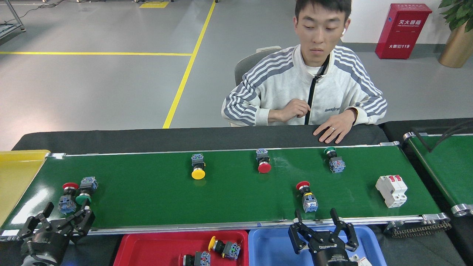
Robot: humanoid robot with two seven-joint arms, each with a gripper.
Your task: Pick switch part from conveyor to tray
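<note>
The conveyor (147,195) carries several push-button switch parts. A red-capped one (68,195) and a green-capped one (85,189) lie together at the far left. Further along are a yellow one (198,167), a red one (264,162), a green one (334,160) and a red one (306,195). My left gripper (66,217) is open at the belt's near edge, just below the left pair. My right gripper (316,218) is open at the near rail, right under the red switch part. The red tray (155,251) holds two switch parts (223,247).
A white circuit breaker (391,190) lies at the belt's right end. A blue tray (273,245) sits beside the red one, a yellow tray (18,173) at the far left, a second belt (451,166) at the right. A person (306,92) sits behind, one hand (334,129) at the far rail.
</note>
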